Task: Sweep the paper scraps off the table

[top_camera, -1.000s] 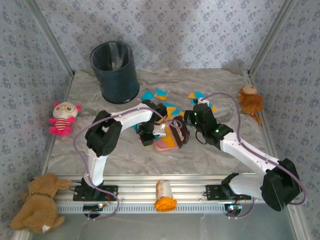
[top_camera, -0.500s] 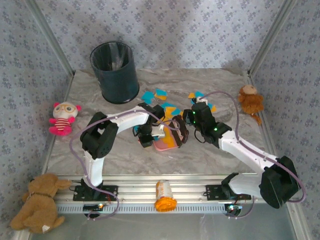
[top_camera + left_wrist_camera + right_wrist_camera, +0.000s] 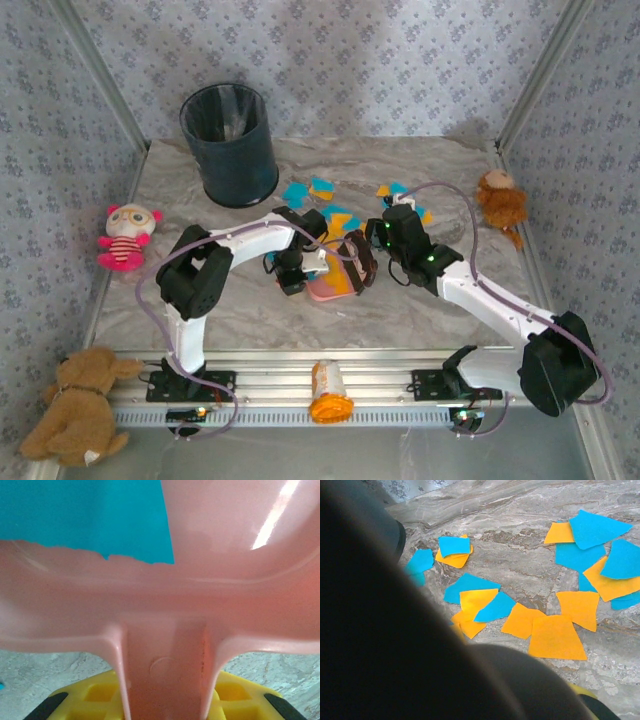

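Orange-yellow and turquoise paper scraps (image 3: 322,189) lie in loose groups on the marble table (image 3: 180,200), with more of them (image 3: 555,635) spread ahead in the right wrist view. A pink dustpan (image 3: 331,286) rests flat near the middle. My left gripper (image 3: 294,270) is part open around its handle (image 3: 165,675), which runs between the yellow fingers (image 3: 97,700). A turquoise scrap (image 3: 85,515) lies inside the pan. My right gripper (image 3: 385,240) is shut on a dark brush (image 3: 360,258), just right of the pan. The brush (image 3: 395,630) hides the jaws in the right wrist view.
A black bin (image 3: 232,145) stands at the back left. A pink plush doll (image 3: 125,237) lies at the left edge, a brown plush (image 3: 500,205) at the right edge, a teddy (image 3: 80,400) at the near left. An orange bottle (image 3: 328,392) lies on the front rail.
The left arm's elbow has swung slightly left and its gripper has stayed at the dustpan handle. The right gripper and brush have crept slightly toward the scraps.
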`<action>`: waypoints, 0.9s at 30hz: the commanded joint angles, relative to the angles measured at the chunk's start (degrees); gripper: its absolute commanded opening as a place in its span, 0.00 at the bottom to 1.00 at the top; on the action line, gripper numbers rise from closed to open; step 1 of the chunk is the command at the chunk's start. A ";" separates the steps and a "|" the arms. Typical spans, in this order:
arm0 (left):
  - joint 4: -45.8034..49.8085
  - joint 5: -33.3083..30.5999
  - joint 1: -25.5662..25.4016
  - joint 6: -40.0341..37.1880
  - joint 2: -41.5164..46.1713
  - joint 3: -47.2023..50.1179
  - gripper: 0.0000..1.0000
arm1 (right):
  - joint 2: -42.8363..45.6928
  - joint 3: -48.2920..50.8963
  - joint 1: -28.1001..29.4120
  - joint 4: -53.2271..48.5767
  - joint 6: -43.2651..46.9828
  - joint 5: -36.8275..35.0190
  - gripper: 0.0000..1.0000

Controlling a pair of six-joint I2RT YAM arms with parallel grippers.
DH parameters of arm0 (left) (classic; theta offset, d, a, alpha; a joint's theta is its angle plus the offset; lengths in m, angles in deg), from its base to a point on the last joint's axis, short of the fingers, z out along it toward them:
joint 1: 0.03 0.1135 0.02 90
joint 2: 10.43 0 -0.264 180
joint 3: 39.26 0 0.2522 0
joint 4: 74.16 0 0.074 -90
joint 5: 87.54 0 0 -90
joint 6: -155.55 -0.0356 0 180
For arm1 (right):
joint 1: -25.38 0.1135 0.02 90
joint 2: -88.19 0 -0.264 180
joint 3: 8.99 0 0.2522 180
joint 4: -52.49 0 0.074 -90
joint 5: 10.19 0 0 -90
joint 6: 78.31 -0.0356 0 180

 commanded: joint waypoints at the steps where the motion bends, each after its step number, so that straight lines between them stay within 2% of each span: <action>1: -1.73 -0.13 0.58 1.68 2.01 0.38 0.26 | -1.05 -0.91 0.84 -4.77 0.32 0.60 0.00; 3: -1.75 0.03 0.63 1.48 2.10 0.23 0.22 | -1.09 -0.85 0.78 -4.73 0.28 0.69 0.00; 7: -0.90 0.02 0.49 0.93 2.78 0.03 0.06 | -0.64 -0.82 0.57 -4.11 -0.08 1.77 0.00; 11: 0.48 -0.22 0.32 0.24 3.80 0.03 0.00 | 1.41 -0.46 0.15 -3.84 -0.97 2.43 0.00; 16: 1.95 -1.37 0.25 -1.07 5.10 0.78 0.00 | 6.46 -0.50 -0.87 -4.47 -1.66 3.58 0.00; 21: 3.55 -3.58 0.26 -1.57 6.43 0.74 0.00 | 12.15 -0.33 -2.18 -8.05 -1.73 0.25 0.00; 24: 4.72 -3.59 0.73 -0.85 7.51 -0.48 0.00 | 15.11 0.53 -4.10 -10.19 -1.78 -3.13 0.00; 27: 5.71 -3.22 1.30 -0.35 8.95 -2.06 0.00 | 16.98 1.25 -7.85 -12.22 -0.96 -3.34 0.00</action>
